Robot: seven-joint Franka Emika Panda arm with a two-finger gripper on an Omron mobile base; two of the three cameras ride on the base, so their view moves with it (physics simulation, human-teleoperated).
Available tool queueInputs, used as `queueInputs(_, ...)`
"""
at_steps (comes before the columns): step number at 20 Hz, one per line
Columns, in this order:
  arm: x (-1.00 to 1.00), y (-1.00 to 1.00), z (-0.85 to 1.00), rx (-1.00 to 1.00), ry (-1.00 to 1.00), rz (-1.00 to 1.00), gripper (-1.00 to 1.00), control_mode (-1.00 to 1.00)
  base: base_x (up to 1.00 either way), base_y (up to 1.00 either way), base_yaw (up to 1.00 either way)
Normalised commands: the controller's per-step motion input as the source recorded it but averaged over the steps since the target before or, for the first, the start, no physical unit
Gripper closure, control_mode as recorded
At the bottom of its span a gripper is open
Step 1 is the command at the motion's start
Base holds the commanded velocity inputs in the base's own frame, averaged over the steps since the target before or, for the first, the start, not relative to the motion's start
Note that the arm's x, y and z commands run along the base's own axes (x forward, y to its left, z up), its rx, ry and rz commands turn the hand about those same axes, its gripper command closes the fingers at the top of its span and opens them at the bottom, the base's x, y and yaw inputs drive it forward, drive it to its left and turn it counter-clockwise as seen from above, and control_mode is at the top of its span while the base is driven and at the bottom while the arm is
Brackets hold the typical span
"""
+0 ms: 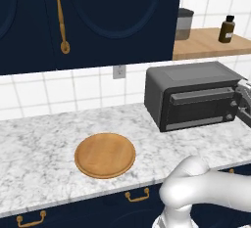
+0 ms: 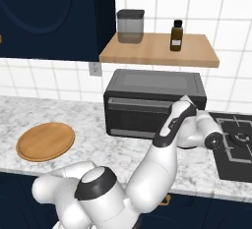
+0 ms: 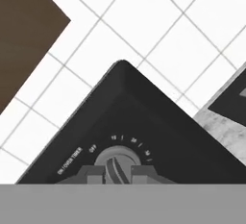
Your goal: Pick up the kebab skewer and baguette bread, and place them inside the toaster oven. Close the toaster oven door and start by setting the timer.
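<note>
I have the claw (image 3: 117, 174) pinched narrow on the small grey round timer knob (image 3: 117, 163) at the right end of the dark grey boxy toaster oven (image 1: 188, 95), the two finger tips (image 3: 93, 174) sitting either side of the knob's raised ridge so that a turn of the wrist would carry the dial round. In the hand view the oven's face runs diagonally because the hand is rolled, and the white tick marks and lettering arc over the knob from about ten o'clock to two o'clock; I read that as the dial scale, though the print is too small to make out properly. The wide front toaster oven door (image 1: 201, 103) with its grey horizontal bar handle (image 1: 202, 95) looks shut flat against the box, which is why I judge the loading and closing steps done and only the timer left. I cannot see through the glass whether the kebab skewer and the baguette bread lie inside. The round wooden plate (image 1: 105, 155) lies bare on the white marbled worktop (image 1: 34, 139) at about eight o'clock from the oven, well apart from it. From the right base view the white arm (image 2: 170, 129) reaches forward across the oven's front at its right end, beside the black hob (image 2: 236, 142), keeping the wrist square to the control panel. Above, on the wooden shelf (image 2: 157, 51), stand a grey lidded canister (image 2: 130, 25) and a small brown bottle (image 2: 176, 35), clear of the work.
</note>
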Motion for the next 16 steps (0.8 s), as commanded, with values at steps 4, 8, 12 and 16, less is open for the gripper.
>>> queueInputs(4, 0.00, 0.00, -0.20, 0.14, 0.00, -0.04, 1.00, -1.00, 0.00, 0.00, 0.00)
queueInputs(8, -0.05, 0.00, -0.18, 0.16, 0.00, -0.05, 1.00, -1.00, 0.00, 0.00, 0.00)
queueInputs(12, -0.07, 0.00, -0.15, 0.15, 0.00, -0.09, 1.00, -1.00, 0.00, 0.00, 0.00)
queueInputs(16, -0.07, 0.00, -0.16, 0.15, 0.00, -0.09, 1.00, -1.00, 0.00, 0.00, 0.00)
